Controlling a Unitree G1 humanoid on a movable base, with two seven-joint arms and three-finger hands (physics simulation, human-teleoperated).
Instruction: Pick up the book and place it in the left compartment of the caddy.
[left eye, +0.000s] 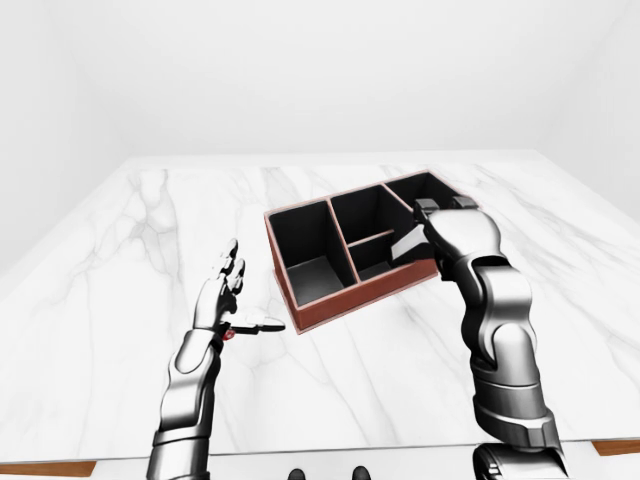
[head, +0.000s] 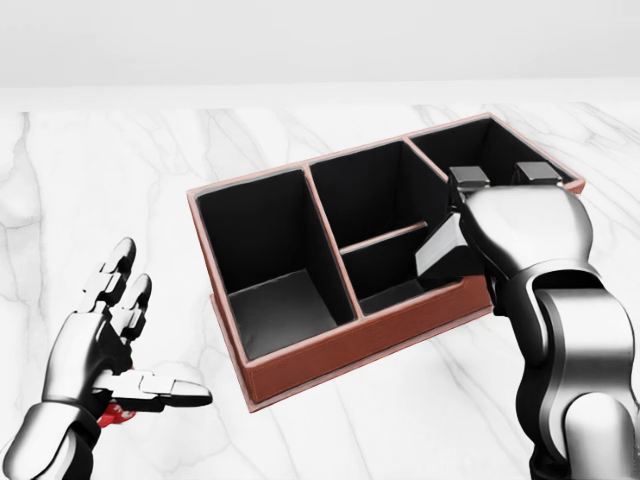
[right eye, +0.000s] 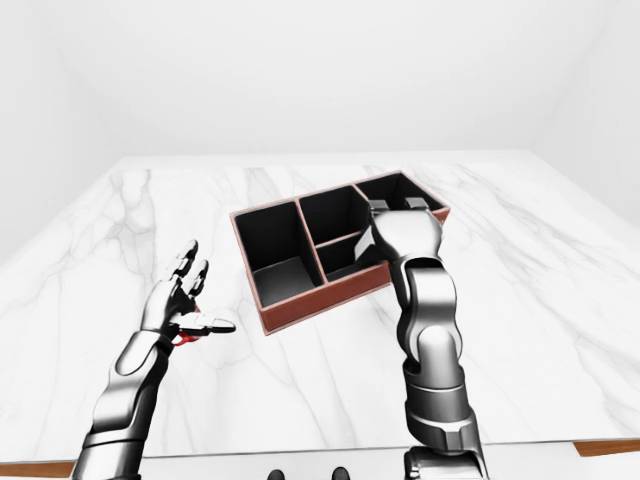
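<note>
Gripping the book (head: 440, 247) over the caddy (head: 300, 365), the right hand (head: 500, 215); left hand (head: 120, 345) splayed.

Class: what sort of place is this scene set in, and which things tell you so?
Probably a bare simulated tabletop workspace: a white marble table with plain white walls behind, holding only a brown desk caddy and a small red object, with two robot hands over it.

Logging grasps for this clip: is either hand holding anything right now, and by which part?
The right hand holds the book, gripping its upper right end over the caddy; the fingers are hidden behind the hand. The left hand is open and empty.
</note>
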